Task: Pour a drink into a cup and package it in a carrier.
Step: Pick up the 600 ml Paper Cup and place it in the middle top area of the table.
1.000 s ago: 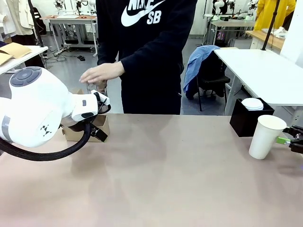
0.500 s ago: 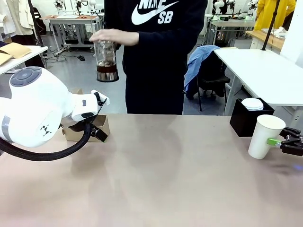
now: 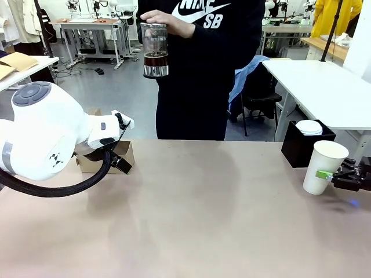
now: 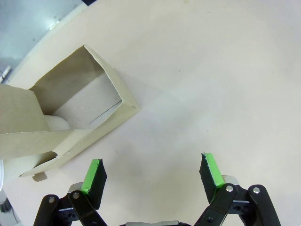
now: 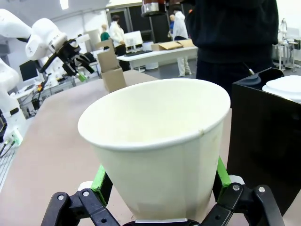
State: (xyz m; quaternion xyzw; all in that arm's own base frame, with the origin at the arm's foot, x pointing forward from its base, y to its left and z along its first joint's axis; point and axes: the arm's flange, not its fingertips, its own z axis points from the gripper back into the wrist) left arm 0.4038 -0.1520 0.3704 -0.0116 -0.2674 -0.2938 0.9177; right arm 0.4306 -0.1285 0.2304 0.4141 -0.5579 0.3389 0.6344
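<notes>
Tapered white paper cup (image 3: pixel 323 168) stands at 3 o'clock on the matte surface (image 3: pixel 203 220), with the right fingers (image 5: pixel 99 180) spread wide astride it. The left fingers (image 4: pixel 96 176) gape open, the brown cardboard carrier (image 4: pixel 70 117) at their 10 o'clock. At 12 o'clock a person's hand (image 3: pixel 174 24) holds the glass carafe (image 3: pixel 155 43) of amber drink (image 3: pixel 155 60).

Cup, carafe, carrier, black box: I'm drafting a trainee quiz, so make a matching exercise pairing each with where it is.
1. cup
2. carafe
3. carrier
4. black box

A. in the person's raised hand
B. table's left side
C. within the right gripper
D. far right, something white on top

Pairs: 1-C, 2-A, 3-B, 4-D.
</notes>
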